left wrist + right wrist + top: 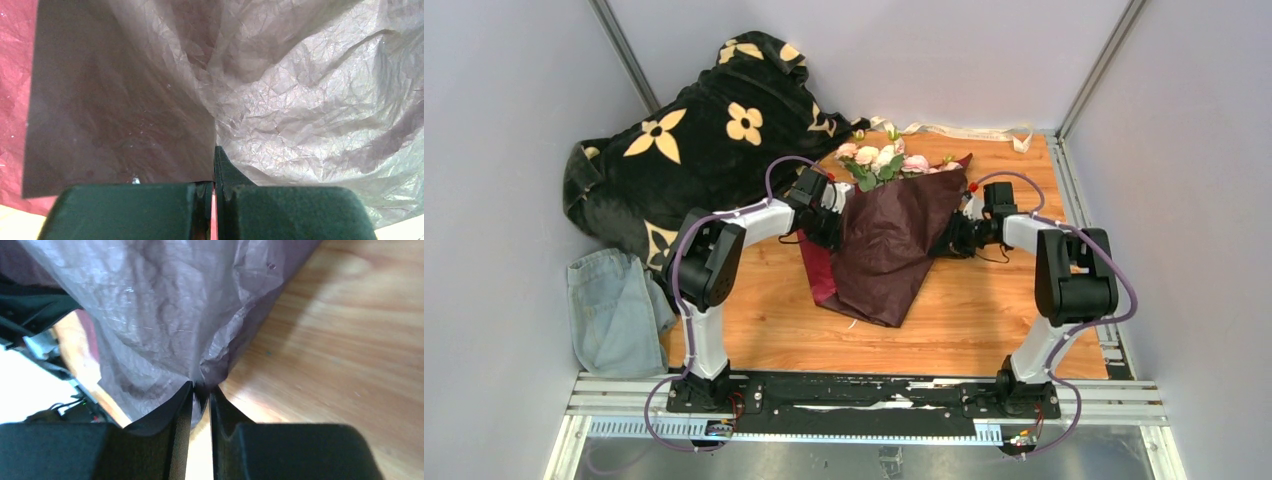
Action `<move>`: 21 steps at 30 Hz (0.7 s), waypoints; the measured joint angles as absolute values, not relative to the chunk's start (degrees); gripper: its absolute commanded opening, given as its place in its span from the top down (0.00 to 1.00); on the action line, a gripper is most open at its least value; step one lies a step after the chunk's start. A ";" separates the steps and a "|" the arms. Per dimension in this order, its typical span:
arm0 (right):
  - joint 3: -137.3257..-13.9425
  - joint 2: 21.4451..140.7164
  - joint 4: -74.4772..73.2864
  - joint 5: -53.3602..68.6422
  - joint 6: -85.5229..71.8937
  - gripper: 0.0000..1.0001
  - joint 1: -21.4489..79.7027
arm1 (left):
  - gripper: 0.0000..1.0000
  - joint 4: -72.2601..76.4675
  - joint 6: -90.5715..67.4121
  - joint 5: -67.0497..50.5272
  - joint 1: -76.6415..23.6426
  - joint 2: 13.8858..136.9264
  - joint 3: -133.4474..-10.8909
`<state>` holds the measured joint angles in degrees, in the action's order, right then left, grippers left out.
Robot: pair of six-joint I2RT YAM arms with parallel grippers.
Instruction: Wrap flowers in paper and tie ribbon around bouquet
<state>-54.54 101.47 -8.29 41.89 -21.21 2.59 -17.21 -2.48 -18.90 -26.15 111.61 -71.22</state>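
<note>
The left hand (216, 160) clamps and the right hand (201, 390) lets go of the single paper (889, 245) draped over one bunch of flowers (879, 160); one ribbon (964, 131) lies behind.

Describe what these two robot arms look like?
Both the left arm and right arm have white tubes joined by chunky black housings. A thin purple cable loops along each. The left gripper and right gripper have dark wedge-shaped fingers.

Wooden table (984, 330) carries the ribbon (964, 131) and black blanket (694, 150).
</note>
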 measured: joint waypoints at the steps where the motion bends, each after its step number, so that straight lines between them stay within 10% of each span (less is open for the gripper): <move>1: -54.41 100.73 -9.69 40.64 -20.82 0.76 2.52 | 1.00 -17.34 -2.48 -18.90 -26.33 111.61 -71.26; 9: -58.15 89.43 -25.12 7.46 -15.84 0.70 11.84 | 1.00 -17.93 -2.50 -18.46 -26.37 111.39 -71.22; 12: -62.04 84.95 -25.06 -3.07 -14.02 0.85 23.64 | 1.00 -17.93 -2.52 -18.20 -26.39 111.26 -71.02; 21: -62.08 99.83 -2.20 24.56 -21.26 1.00 33.50 | 1.00 -17.96 -3.29 -17.39 -26.39 111.00 -70.85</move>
